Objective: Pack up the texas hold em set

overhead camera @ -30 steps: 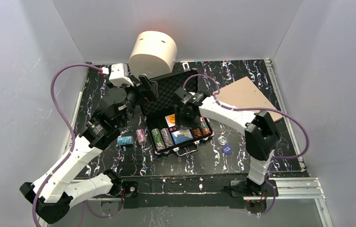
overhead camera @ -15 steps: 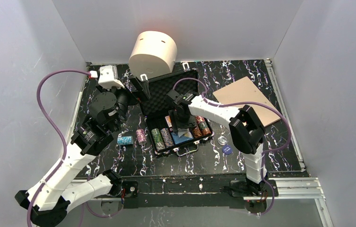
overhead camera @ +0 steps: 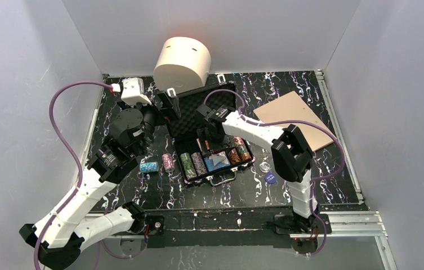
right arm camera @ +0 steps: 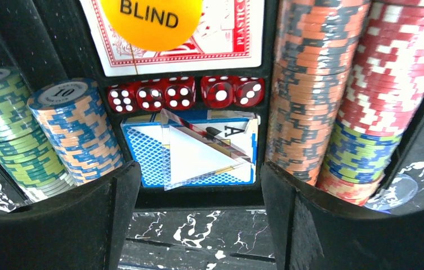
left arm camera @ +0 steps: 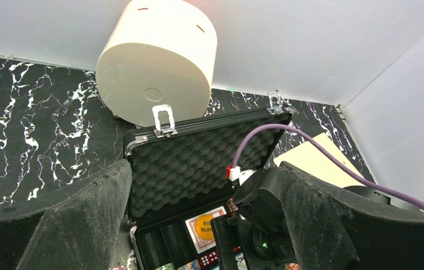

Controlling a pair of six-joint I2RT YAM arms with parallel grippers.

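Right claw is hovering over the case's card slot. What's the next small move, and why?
Probably lower the right claw slightly and close on the loose clear piece on the blue deck. The claw is open, its jaws straddling that deck, and the clear piece lies skewed on top. It likely needs seating before the case closes.

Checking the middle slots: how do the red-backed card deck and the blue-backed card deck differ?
The red-backed card deck carries a yellow BLIND button; the blue-backed card deck carries a skewed clear piece. Red lies beyond the red dice, blue by the front edge of the black briefcase. Both lie flat.
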